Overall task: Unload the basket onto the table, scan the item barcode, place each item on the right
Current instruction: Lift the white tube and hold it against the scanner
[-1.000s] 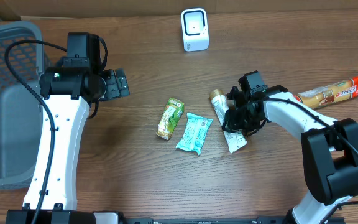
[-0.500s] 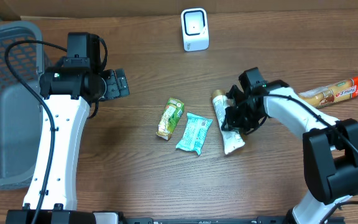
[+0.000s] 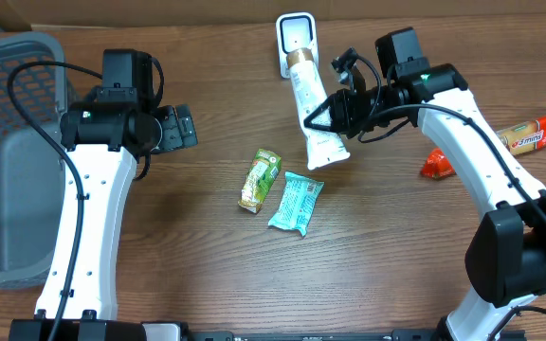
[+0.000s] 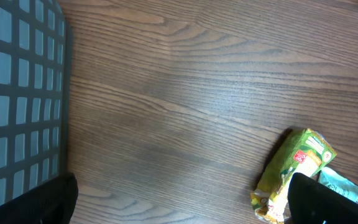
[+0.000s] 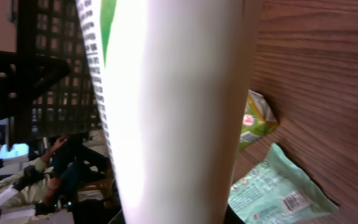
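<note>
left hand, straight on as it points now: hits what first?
Likely bare table: in its wrist view the left hand looks down on wood, green snack pack off to the side. Overhead, its line runs toward the white tube the right hand holds; height unclear.

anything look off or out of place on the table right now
Nothing really stands out. The white tube is off the table only because the right gripper holds it up by the scanner. The green packet and teal packet lie flat and intact; nothing spilled.
</note>
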Motion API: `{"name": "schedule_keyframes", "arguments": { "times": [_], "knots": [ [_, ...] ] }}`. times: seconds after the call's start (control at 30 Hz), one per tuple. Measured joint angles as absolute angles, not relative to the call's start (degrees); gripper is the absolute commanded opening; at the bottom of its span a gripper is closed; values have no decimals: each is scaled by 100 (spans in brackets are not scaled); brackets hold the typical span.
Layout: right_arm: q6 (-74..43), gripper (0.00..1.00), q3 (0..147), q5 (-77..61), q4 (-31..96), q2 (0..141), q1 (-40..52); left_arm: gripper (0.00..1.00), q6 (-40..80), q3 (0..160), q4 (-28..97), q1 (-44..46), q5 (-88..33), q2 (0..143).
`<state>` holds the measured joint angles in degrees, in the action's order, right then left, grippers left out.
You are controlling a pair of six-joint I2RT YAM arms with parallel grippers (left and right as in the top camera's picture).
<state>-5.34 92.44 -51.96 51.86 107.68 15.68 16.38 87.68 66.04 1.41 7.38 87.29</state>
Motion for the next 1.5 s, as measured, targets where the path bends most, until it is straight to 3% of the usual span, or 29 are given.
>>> {"name": "schedule_keyframes", "arguments": {
  "times": [0.43,0.67,1.03,1.5],
  "knots": [
    [-537,3,9887,-5089,5623,10770,1575,100,1638,8768,6604,141,735,8729],
    [-578,4,11303,-3284,5892,10772,1789,100,1638,8768,6604,141,735,8729],
    [355,4,11642,864,4042,11139,2836,100,1638,8768,6604,141,738,8729],
    [3055,4,11640,2849,1472,13375,2827,99,1638,8768,6604,141,738,8729]
  ]
}}
